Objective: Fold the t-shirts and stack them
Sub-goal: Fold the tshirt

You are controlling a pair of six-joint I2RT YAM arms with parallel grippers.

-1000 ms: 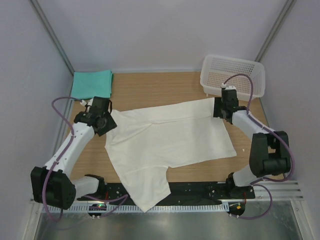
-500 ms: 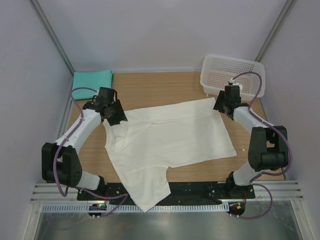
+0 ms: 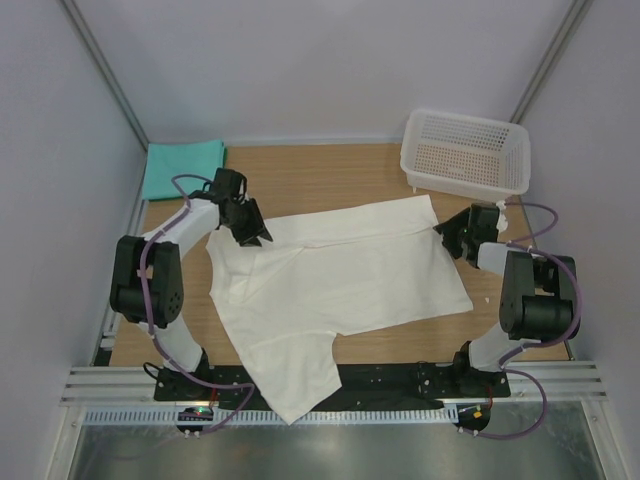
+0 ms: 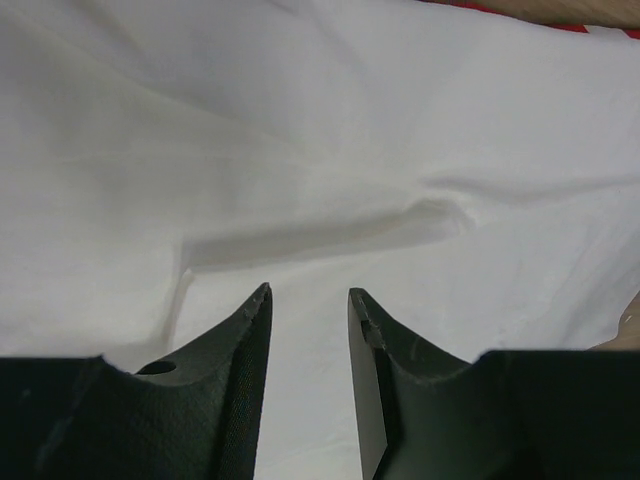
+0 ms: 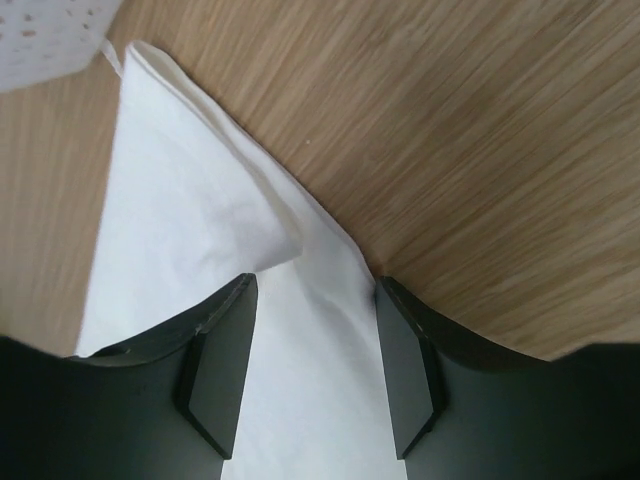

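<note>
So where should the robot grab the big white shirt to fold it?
Probably along its far edge, coming down from above. The white shirt lies flat on the table, so only raised bits can be pinched. The right gripper is open over the right edge, where a little flap is folded over. The left gripper is open over a wrinkle at the far left.

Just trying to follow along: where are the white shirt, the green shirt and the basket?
white shirt (image 3: 340, 285), overhead view, middle of the spread cloth.
green shirt (image 3: 183, 165), overhead view, middle of the cloth.
basket (image 3: 455, 178), overhead view, its near wall.
</note>
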